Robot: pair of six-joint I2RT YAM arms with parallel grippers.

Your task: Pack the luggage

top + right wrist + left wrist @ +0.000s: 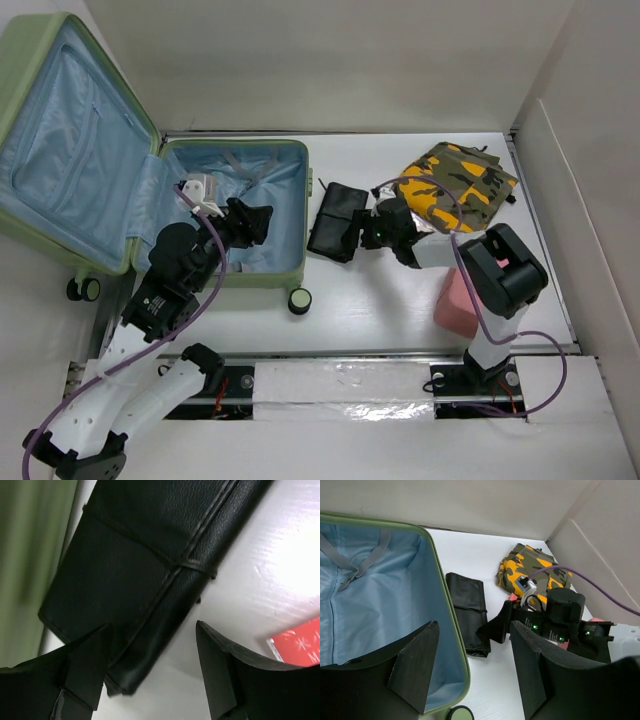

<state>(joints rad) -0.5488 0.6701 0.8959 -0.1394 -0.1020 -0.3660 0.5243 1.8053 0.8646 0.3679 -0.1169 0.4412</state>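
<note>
At the near edge: both arm bases sit on black mounts just off the white table. The pink pouch lies beside the right arm and is partly hidden by it.
Wheels: one small dark wheel sits at the near right corner of the luggage, on the table.
Luggage: it lies open at the left of the table, with the base half flat. Its light blue lining faces up, with grey straps across it.
Left gripper: it hangs over the right part of the base half. The jaws are spread wide and nothing is between them. In the wrist view one finger is above the lining and the other is beyond the green right wall.
Right gripper: it is just outside the luggage's right wall, low over the near end of the black rolled pouch. The jaws are wide apart and grip nothing. One finger overlaps the roll's corner, but contact cannot be told.
Black rolled pouch: it is tied with a thin cord and lies on the table close beside the luggage's right wall.
Red item: possibly a printed card on the table, cropped at the edge of the wrist view.
Camouflage bag: it lies beyond the right gripper at the far right, well apart from the luggage.
Far left: the lid stands tilted open, lining towards the camera.
</note>
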